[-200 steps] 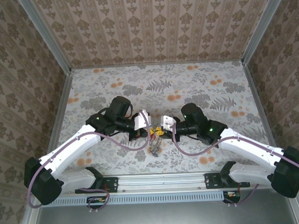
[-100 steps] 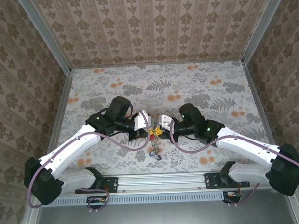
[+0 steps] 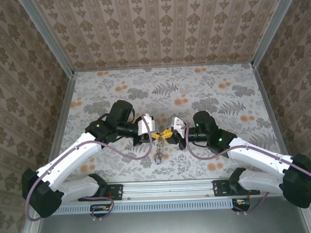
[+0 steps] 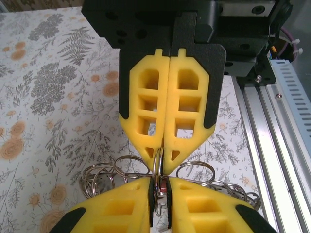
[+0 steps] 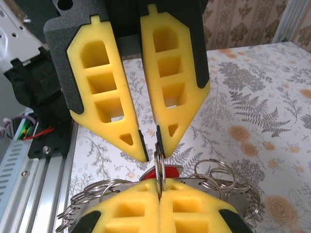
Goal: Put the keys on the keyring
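Two claws nose to nose over the table, so who's got the ring?

jo: Going from the left: the left gripper has its jaws cracked apart a little, with the keyring standing edge-on in the gap. Can't tell if a pad touches it. The right gripper is squeezed tight on that same ring from the opposite side.

me: And the keys?

jo: The keys dangle in a bunch below the two tips, and a red key head sits just under the pinch. The ring's flat face lines up with both claws' seams, so I'd guess the right arm has the hold and the left could back straight out along its own axis.
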You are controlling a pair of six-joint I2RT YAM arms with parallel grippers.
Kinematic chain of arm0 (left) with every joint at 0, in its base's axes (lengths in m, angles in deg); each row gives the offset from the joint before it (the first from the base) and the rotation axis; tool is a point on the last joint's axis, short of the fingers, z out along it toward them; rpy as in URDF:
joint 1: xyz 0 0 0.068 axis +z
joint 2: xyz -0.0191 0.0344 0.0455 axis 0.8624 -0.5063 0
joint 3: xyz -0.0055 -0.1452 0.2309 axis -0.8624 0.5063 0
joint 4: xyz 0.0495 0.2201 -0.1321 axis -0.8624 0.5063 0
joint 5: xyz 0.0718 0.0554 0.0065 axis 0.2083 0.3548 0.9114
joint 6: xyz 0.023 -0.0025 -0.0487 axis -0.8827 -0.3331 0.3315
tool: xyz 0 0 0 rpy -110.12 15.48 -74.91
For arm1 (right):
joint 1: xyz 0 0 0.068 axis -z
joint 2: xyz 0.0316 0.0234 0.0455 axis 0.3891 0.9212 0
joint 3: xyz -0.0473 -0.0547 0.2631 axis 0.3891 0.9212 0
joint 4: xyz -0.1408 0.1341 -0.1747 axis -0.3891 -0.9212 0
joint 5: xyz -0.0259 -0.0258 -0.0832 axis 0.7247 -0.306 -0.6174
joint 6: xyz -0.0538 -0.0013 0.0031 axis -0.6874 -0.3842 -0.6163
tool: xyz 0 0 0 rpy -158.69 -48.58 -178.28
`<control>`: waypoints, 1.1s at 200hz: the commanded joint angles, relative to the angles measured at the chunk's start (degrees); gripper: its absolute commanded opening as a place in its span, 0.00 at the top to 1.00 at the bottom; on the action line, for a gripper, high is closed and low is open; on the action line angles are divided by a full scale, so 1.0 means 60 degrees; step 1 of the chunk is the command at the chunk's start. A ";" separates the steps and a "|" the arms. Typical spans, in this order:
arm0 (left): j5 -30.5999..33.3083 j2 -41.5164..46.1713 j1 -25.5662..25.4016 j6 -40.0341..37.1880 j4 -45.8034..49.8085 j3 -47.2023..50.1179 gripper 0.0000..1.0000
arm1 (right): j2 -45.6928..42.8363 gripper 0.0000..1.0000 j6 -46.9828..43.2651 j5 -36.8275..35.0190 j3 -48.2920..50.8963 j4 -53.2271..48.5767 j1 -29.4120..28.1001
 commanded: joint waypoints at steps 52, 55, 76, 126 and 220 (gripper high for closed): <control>-0.0575 0.0239 -0.0014 0.0399 -0.0444 0.0275 0.84 | -0.0471 1.00 0.1167 -0.0088 0.0582 0.2529 0.0093; -0.0585 0.0232 -0.0004 0.0433 -0.0493 0.0290 0.84 | -0.0471 1.00 0.1171 -0.0088 0.0593 0.2566 0.0100; -0.0571 0.0159 -0.0003 0.0579 -0.0685 0.0335 0.83 | -0.0495 1.00 0.1286 -0.0215 0.0777 0.3131 0.0099; -0.0448 0.0129 0.0017 0.0627 -0.0672 0.0368 0.86 | -0.0638 1.00 0.1490 -0.0663 0.1117 0.3859 0.0104; 0.0045 0.0159 0.0028 0.0316 0.0392 -0.0184 1.00 | -0.1249 0.68 -0.3248 -0.0497 -0.1196 -0.3718 0.0181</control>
